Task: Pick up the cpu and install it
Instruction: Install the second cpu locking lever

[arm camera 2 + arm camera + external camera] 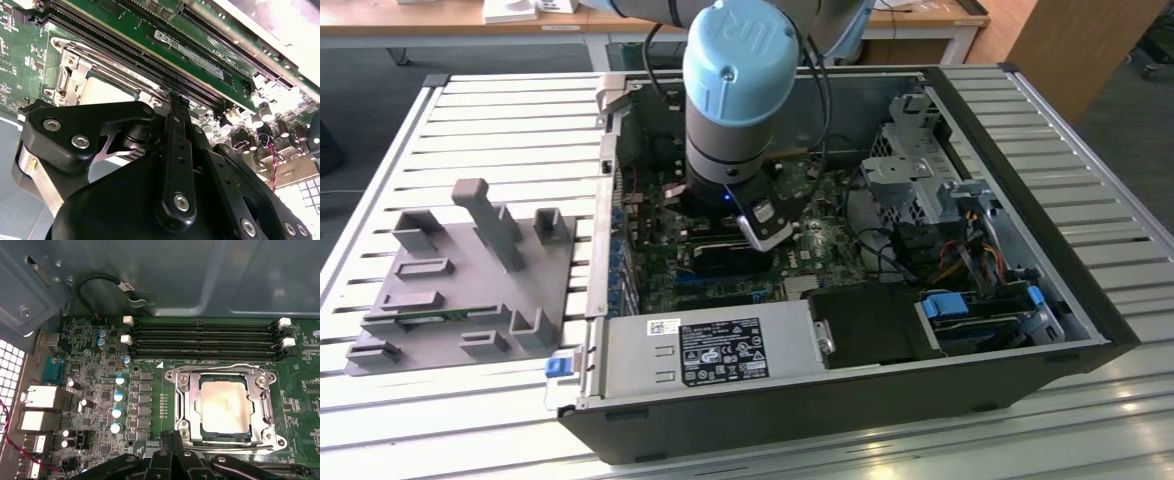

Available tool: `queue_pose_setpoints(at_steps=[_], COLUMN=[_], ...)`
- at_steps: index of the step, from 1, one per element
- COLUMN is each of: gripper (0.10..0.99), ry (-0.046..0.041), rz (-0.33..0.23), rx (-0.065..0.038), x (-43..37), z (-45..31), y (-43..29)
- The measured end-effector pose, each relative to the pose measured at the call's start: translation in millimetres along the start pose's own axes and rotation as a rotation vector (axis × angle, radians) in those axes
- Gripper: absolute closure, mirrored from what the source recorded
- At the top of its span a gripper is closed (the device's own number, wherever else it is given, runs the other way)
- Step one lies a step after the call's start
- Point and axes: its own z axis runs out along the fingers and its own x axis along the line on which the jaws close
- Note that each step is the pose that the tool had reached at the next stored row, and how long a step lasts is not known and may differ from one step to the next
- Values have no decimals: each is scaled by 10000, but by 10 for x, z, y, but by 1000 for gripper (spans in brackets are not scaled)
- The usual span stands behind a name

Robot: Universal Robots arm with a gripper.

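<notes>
CPU [223, 407] lay flat in mobo socket [187, 402], just beside and below the tool [172, 440]; tool's fingers looked together, holding nothing.

The tabletop [494, 130] is built of pale slats running across the exterior view. Behind it stands a wooden desk [440, 25] with white papers [520, 10] on top. A brown wooden panel [1067, 45] rises at the exterior view's right (dark grey floor [1141, 140] beside it). Lighting is even.
</notes>
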Motion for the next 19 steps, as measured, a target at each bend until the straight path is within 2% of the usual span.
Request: queue_pose_setpoints(at_steps=[10,19], gripper=[980,980], ry=[0,1], rz=[-6,-5], rx=[-149,-154], x=[15,27], z=[38,42], y=[-13,3])
